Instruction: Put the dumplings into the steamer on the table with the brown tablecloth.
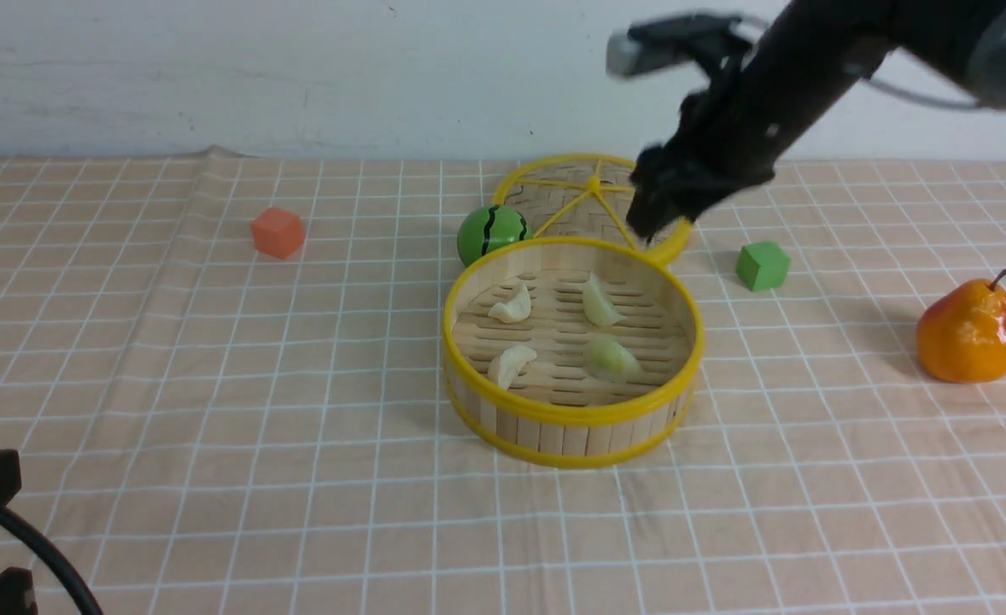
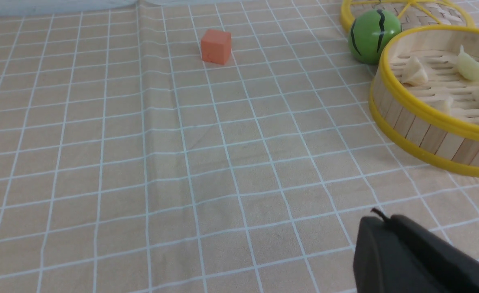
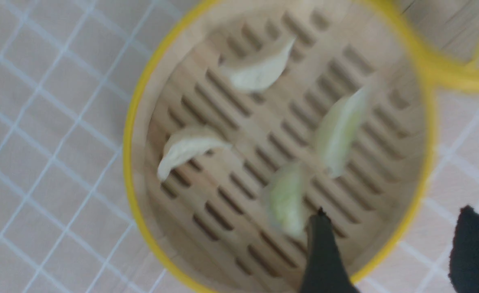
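The steamer (image 1: 571,416) stands mid-table on the brown tablecloth (image 1: 213,359). Inside it lie two cream-white dumplings (image 1: 511,305) (image 1: 510,365) and two pale green dumplings (image 1: 601,303) (image 1: 612,359). My right gripper (image 1: 657,213) hangs above the steamer's far rim, blurred, open and empty. In the right wrist view its fingers (image 3: 323,248) stand wide apart over the steamer's rim (image 3: 129,134), near a green dumpling (image 3: 286,199). My left gripper (image 2: 379,219) is shut and empty, low at the near left, apart from the steamer (image 2: 426,134).
The flat woven lid (image 1: 593,196) lies behind the steamer, with a green striped ball (image 1: 493,232) beside it. An orange cube (image 1: 278,231) sits far left, a green cube (image 1: 762,266) right of the steamer, and a pear (image 1: 968,331) at the far right.
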Robot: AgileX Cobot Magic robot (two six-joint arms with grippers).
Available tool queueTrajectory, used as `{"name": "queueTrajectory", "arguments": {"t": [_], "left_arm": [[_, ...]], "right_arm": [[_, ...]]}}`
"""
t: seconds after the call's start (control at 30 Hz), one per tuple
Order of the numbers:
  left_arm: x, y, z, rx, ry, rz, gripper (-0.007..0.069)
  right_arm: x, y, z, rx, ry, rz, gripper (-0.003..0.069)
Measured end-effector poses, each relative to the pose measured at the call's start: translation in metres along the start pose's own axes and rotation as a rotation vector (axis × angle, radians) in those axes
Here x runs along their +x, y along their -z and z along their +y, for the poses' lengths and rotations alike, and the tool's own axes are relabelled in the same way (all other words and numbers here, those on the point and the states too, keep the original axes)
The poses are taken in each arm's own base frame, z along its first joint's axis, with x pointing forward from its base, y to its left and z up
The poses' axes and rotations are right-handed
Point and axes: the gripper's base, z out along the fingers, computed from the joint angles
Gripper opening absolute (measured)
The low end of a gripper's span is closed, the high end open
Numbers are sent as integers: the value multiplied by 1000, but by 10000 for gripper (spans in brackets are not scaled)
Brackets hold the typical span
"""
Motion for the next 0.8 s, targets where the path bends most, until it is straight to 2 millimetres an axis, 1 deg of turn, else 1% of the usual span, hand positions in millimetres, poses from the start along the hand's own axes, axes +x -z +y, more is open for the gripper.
{"name": "queueTrajectory", "arguments": {"t": [0.07,0.1,0.17,0.2,0.27,0.3,0.33,0.37,0.4,0.43,0.47,0.5,0.53,0.6,0.67,0.7,0.73,0.77,0.8], "left_arm": [[0,0,0,0,0,0,1],[0,0,0,-1,0,1,1],[0,0,0,-1,0,1,2],[0,0,0,-1,0,1,3],[0,0,0,0,3,2,3],[0,0,0,0,3,2,3],[0,0,0,0,3,2,3],[0,0,0,0,3,2,4],[0,0,0,0,3,2,4],[0,0,0,0,3,2,4],[0,0,0,0,3,2,4],[0,0,0,0,3,2,4],[0,0,0,0,3,2,4],[0,0,0,0,3,2,4],[0,0,0,0,3,2,4],[0,0,0,0,3,2,4],[0,0,0,1,3,2,4],[0,0,0,1,3,2,6],[0,0,0,1,3,2,7]], "right_arm": [[-12,50,4,80,10,-108,339],[-14,90,10,133,18,-184,281],[-9,145,18,214,35,-271,188],[-6,164,21,244,37,-300,150],[9,205,26,329,29,-349,61],[11,207,26,335,27,-345,52],[25,228,30,377,8,-357,0],[36,243,34,398,-2,-370,-12],[48,253,36,414,-19,-366,-19],[60,255,38,423,-37,-346,-20],[81,261,42,427,-65,-324,-21],[92,267,46,426,-81,-330,-21],[103,262,47,423,-90,-313,-21],[140,257,53,414,-98,-336,-21],[174,243,58,404,-88,-406,-21],[186,236,60,401,-75,-459,-21],[209,221,62,396,-63,-494,-21],[221,211,63,394,-43,-556,-21],[238,197,63,397,-18,-609,-21]]}}
